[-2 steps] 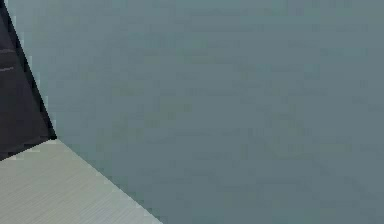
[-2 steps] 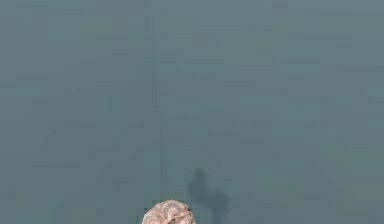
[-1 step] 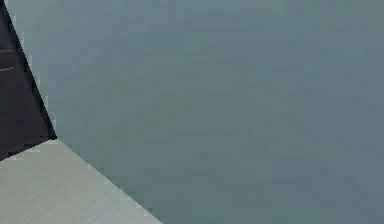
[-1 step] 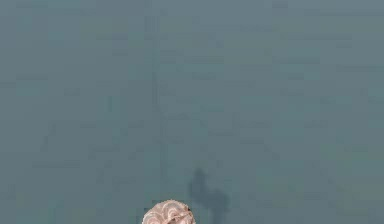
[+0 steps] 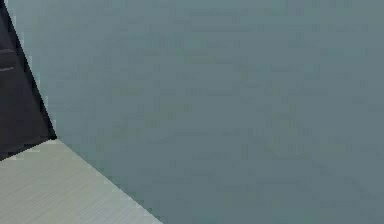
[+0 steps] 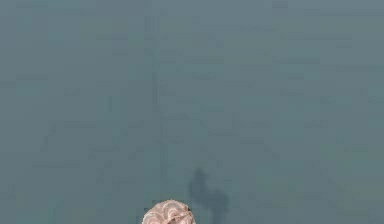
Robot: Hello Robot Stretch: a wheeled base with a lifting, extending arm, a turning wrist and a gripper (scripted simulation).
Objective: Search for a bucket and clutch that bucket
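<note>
One flat teal wall (image 5: 230,100) takes up most of the forward view and slants down to a pale, finely lined floor (image 5: 60,190) in the lower left corner, with a dark panel (image 5: 18,90) along the left edge. At the arm side view's bottom edge, just left of centre, a small rounded pale object (image 6: 170,214) pokes up against the same teal. The end effector's state cannot be told, nor can the bucket's place.
</note>
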